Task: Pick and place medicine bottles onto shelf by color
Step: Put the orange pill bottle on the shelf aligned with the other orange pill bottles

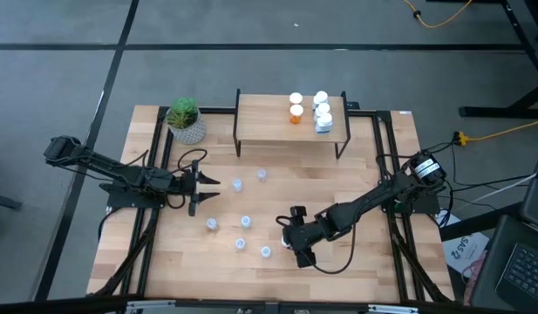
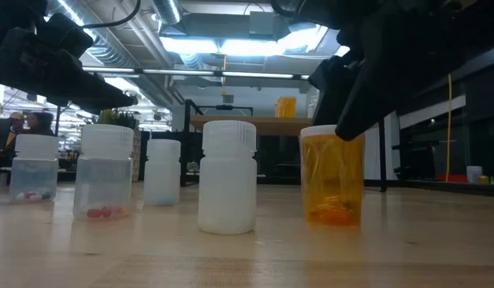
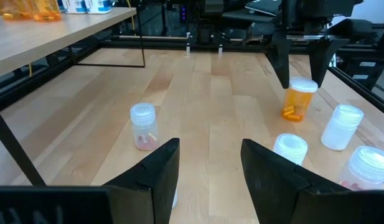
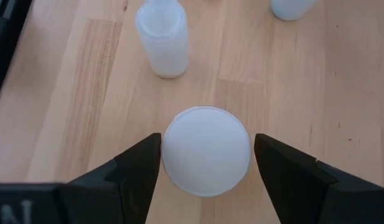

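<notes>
1. Down near the front of the bench [image 1: 356, 235], the right tool [image 4: 206, 163] hangs straight over an orange bottle [image 2: 332, 178] with a white cap, one finger on each side of the cap, jaws apart and not clamped on it.
2. That orange bottle stands upright on the bench, with a white bottle [image 2: 227, 178] just beside it in the low view.
3. Further left, the left tool [image 3: 207, 163] hovers above the bench with its fingers spread and nothing between them.
4. Several small pale bottles stand scattered on the bench between the two arms; one clear bottle [image 3: 143, 126] with pinkish pills sits just ahead of the left tool.
5. At the far side, the shelf [image 1: 269, 126] carries two orange bottles and a cluster of white bottles [image 1: 322, 112] toward its right end.
6. A potted plant [image 1: 186, 119] stands on the bench beside the shelf's left end.
</notes>
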Controlling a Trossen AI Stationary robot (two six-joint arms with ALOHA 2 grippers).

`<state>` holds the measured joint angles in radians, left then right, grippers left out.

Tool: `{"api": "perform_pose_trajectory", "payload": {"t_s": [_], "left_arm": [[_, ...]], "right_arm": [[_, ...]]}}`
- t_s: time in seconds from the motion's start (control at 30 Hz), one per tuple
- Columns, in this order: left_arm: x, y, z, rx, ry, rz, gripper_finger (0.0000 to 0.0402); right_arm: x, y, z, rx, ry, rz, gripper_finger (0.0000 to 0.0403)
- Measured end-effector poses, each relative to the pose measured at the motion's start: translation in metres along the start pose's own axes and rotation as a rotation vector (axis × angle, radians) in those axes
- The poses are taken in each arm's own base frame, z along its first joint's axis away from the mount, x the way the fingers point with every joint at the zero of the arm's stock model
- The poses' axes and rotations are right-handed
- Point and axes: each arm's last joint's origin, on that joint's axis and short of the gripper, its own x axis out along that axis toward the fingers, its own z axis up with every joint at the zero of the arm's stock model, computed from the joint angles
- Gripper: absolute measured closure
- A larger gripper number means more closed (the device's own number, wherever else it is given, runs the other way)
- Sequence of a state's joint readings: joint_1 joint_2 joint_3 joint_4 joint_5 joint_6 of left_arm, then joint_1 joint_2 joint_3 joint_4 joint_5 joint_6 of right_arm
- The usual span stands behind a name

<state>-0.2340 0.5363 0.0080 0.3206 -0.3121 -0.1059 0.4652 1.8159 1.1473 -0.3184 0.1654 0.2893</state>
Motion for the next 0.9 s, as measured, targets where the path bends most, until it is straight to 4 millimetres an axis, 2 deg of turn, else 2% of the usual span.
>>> {"api": "perform_pose_trajectory", "payload": {"t_s": [0.2, 0.33, 0.47, 0.6, 0.73, 0.9], "left_arm": [[0.000, 0.000, 0.000, 0.000, 0.000, 0.000, 0.0237], [0.000, 0.000, 0.000, 0.000, 0.001, 0.000, 0.0237], [0.000, 0.000, -0.002, 0.008, 0.024, 0.002, 0.0237], [0.000, 0.001, -0.006, -0.004, 0.061, 0.007, 0.0237], [0.000, 0.001, -0.007, -0.003, 0.069, 0.008, 0.0237], [0.000, 0.001, -0.007, -0.004, 0.070, 0.008, 0.0237]], "right_arm": [[0.009, -0.005, -0.002, 0.060, 0.016, -0.039, 0.0147], [0.012, -0.011, -0.002, 0.145, 0.018, -0.053, 0.0172], [0.012, -0.014, 0.000, 0.151, 0.015, -0.056, 0.0195], [0.012, -0.015, 0.000, 0.169, 0.014, -0.058, 0.0190], [0.008, -0.016, 0.002, 0.210, -0.008, -0.066, 0.0183], [-0.009, -0.022, 0.011, 0.281, -0.096, -0.148, 0.0197]]}}
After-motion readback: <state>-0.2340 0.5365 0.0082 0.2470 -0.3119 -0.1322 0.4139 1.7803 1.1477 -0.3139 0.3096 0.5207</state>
